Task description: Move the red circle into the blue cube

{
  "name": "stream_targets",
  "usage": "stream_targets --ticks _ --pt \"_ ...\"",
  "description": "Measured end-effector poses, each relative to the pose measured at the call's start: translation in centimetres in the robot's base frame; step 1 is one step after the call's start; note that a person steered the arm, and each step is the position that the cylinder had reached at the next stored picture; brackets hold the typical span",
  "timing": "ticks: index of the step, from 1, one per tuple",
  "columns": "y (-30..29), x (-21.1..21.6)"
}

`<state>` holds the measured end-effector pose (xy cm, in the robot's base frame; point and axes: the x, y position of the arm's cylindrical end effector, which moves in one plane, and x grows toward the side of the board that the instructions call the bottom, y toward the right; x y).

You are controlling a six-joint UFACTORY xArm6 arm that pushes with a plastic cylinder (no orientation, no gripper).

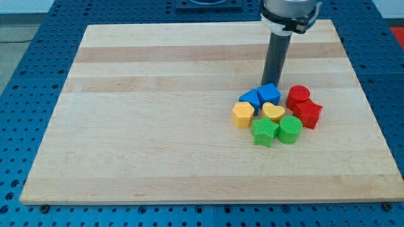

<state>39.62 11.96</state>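
Note:
The red circle (298, 96) lies at the right of a tight cluster of blocks, with a small gap between it and the blue cube (269, 94) to its left. My tip (273, 84) stands just behind the blue cube, at its top edge in the view, and left of the red circle. The rod rises straight up from there to the arm's head at the view's top.
A second blue block (250, 98) sits left of the cube. A red star-like block (308, 114) lies below the red circle. A yellow heart (273, 112), a yellow hexagon (243, 114), a green star (264, 132) and a green cylinder (290, 129) fill the cluster's lower part on the wooden board (158, 113).

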Motion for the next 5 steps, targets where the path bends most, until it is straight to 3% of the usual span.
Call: stream_targets --ticks 5 --pt "1.0 -0.6"
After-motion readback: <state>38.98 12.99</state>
